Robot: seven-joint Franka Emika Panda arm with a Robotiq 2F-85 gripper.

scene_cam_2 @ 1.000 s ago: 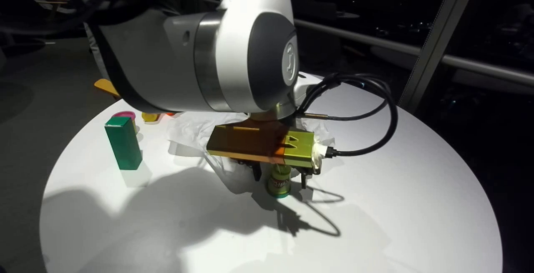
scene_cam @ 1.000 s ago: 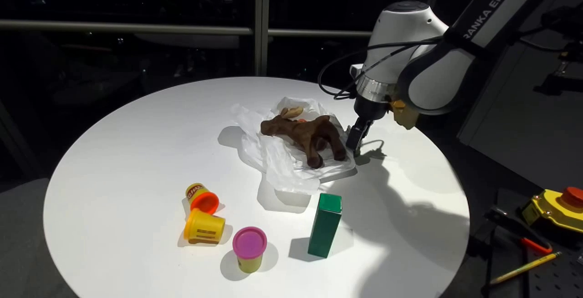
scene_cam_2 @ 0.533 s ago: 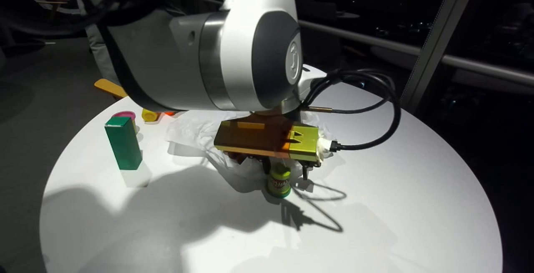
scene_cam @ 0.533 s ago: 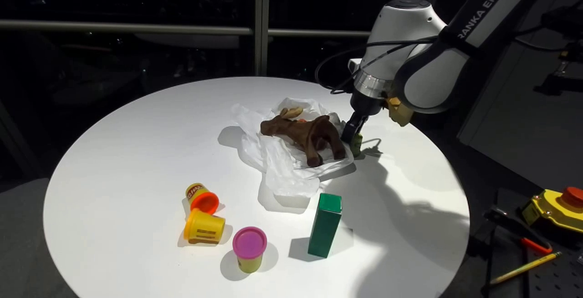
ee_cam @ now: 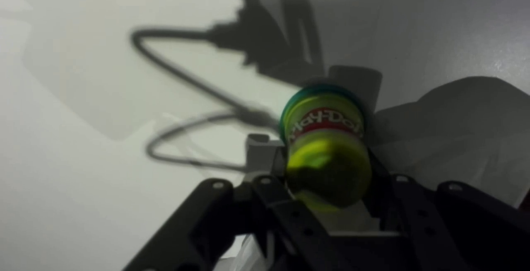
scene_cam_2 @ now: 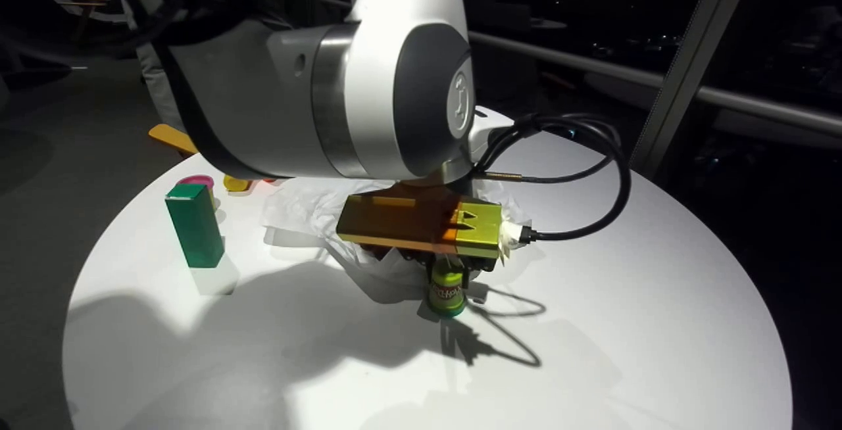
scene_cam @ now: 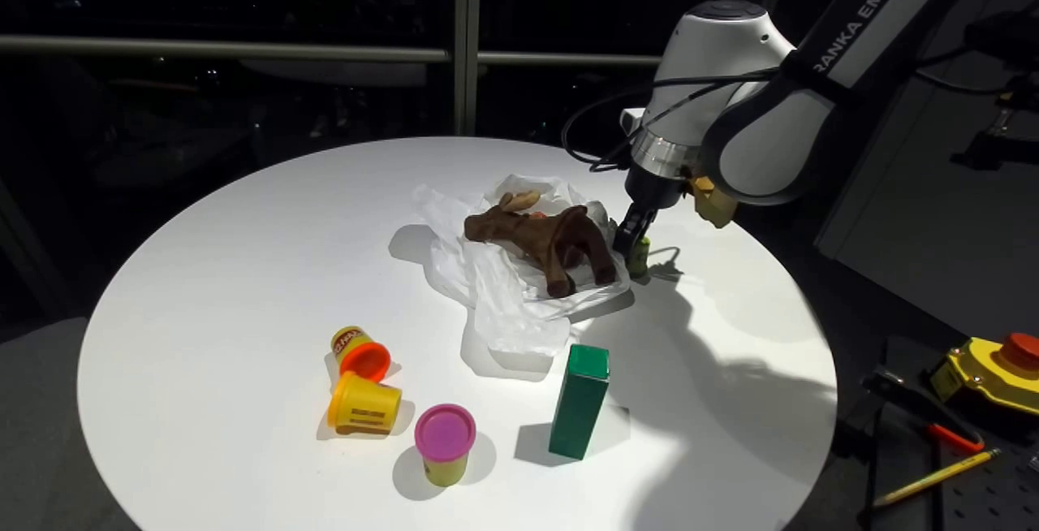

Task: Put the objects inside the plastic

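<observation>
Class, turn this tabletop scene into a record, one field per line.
Surface: round white table
Grasp: black two-finger gripper, closed on yellow-green plastic tub, teal lid down
Container: crumpled translucent white plastic bag
On or in bag: brown plush animal
Others outside, upright: green rectangular box; magenta-lidded yellow plastic tub
Others outside, lying: orange-lidded yellow plastic tub; amber-lidded yellow plastic tub

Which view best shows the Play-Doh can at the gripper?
The wrist view: the Play-Doh can is largest there, its label and teal rim plain. In an exterior view the can shows smaller, partly covered by the gripper; in an exterior view, the gripper leaves only a strip showing.
</observation>
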